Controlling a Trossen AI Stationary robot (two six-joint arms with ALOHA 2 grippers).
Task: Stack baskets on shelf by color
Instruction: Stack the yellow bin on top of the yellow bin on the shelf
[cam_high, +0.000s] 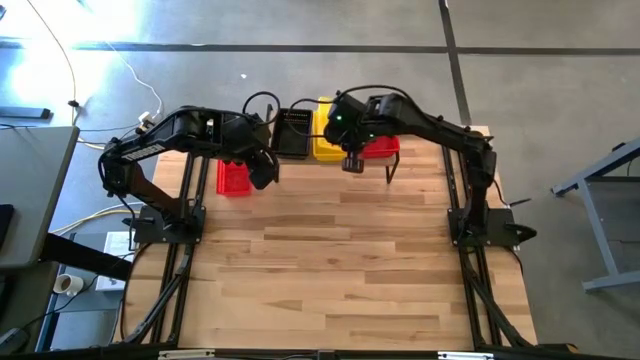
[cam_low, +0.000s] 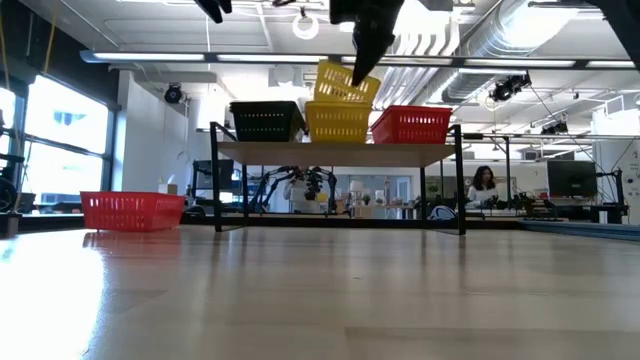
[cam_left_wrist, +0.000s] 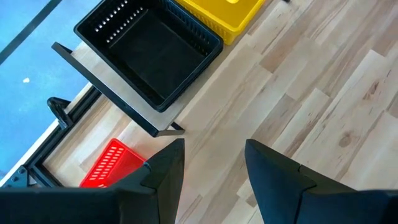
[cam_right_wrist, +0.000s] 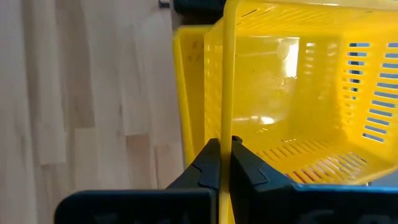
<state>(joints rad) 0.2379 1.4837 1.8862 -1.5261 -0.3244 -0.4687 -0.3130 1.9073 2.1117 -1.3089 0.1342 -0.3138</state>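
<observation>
The shelf (cam_low: 340, 152) stands at the table's far edge with a black basket (cam_low: 266, 121), a yellow basket (cam_low: 338, 124) and a red basket (cam_low: 411, 125) on its plank. My right gripper (cam_right_wrist: 222, 144) is above the middle one, shut on a second yellow basket (cam_low: 345, 84) that is tilted. Another red basket (cam_high: 232, 178) rests bottom-down on the table, left of the shelf. My left gripper (cam_left_wrist: 214, 149) is open and hovers over the table between that red basket and the shelf's left leg. My right gripper pinches the upper yellow basket by the top edge of one wall (cam_right_wrist: 224, 124), with one finger inside the basket and one outside. The fingers point down from above. The basket hangs tilted, its lower part at the rim of the yellow basket (cam_right_wrist: 186, 93) beneath.
The wooden table (cam_high: 340, 270) in front of the shelf is bare planks. Thin black shelf legs (cam_low: 460, 180) stand at both ends. A blue floor shows past the far edge (cam_left_wrist: 37, 74). A person sits in the room behind (cam_low: 484, 185).
</observation>
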